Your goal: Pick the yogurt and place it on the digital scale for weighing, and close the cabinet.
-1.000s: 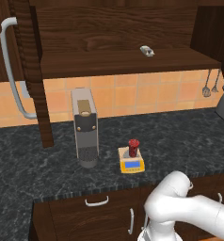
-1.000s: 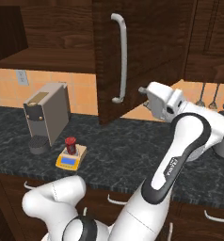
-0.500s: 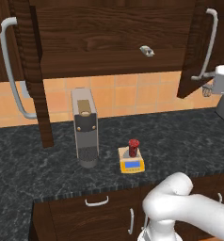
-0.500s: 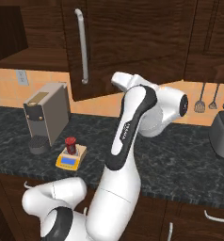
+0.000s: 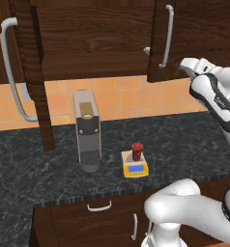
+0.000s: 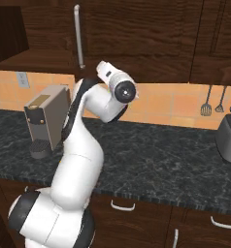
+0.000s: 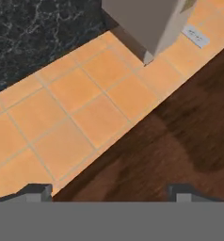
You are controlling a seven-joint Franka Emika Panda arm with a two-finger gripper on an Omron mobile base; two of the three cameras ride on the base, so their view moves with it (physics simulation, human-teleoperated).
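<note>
- Two dark finger tips of the gripper [image 7: 109, 190] rise far apart at the bottom of the hand view, so the claw stands wide with nothing between them; ahead of it lie orange wall tiles [image 7: 81, 101] and dark brown wood.
- In the left base view the white arm's hand sits just beside the lower edge of the right door of the large dark brown wood wall cabinet [image 5: 95, 41]; whether it touches the door cannot be told.
- That right door, with its long silver bar handle [image 5: 167, 36], stands nearly flush with the cabinet front, while the left door [image 5: 32, 72] hangs swung out with its curved silver handle [image 5: 9, 72] facing outward.
- The small red cylindrical yogurt cup [image 5: 136, 151] stands upright on the flat yellow-orange digital scale [image 5: 135, 165], which rests on the dark speckled stone counter [image 5: 184, 140].
- Just left of the scale stands the tall grey coffee machine [image 5: 86, 130].
- Far right in the right base view, kitchen utensils [image 6: 219, 99] hang on the tiled wall above a grey appliance [image 6: 230, 138].
</note>
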